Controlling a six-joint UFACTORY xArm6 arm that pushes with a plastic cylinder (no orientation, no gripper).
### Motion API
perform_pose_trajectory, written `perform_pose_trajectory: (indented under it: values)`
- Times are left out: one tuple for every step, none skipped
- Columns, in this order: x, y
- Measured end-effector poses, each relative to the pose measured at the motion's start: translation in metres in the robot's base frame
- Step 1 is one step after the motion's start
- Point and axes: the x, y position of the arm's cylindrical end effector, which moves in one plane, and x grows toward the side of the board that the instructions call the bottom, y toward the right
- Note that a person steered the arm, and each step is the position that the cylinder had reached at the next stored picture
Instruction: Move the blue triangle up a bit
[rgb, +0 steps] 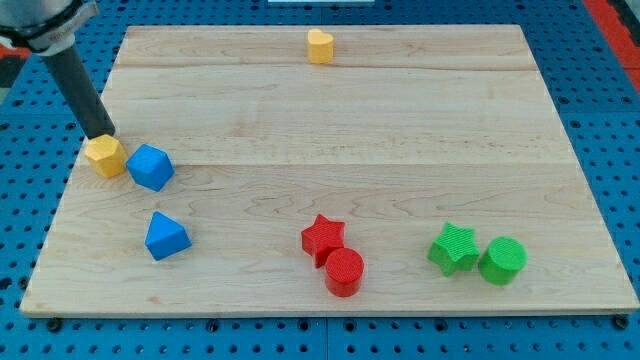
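The blue triangle (166, 236) lies on the wooden board (330, 120) at the view's lower left. A blue cube (151, 167) sits above it, touching a yellow hexagon block (105, 156) on its left. My tip (103, 135) rests at the top edge of the yellow hexagon, near the board's left edge, well above and left of the blue triangle. The dark rod slants up to the view's top left.
A yellow heart block (320, 46) sits at the top centre. A red star (323, 238) and red cylinder (344, 272) touch at the bottom centre. A green star (454, 249) and green cylinder (502, 260) sit at the bottom right.
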Motion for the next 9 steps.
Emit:
perform_pose_trajectory:
  values:
    - [0.033, 0.009]
    - [0.038, 0.005]
    - [0.014, 0.005]
    - [0.018, -0.007]
    - [0.048, -0.014]
    - [0.086, -0.025]
    - [0.129, -0.023]
    - [0.144, -0.023]
    - [0.145, -0.03]
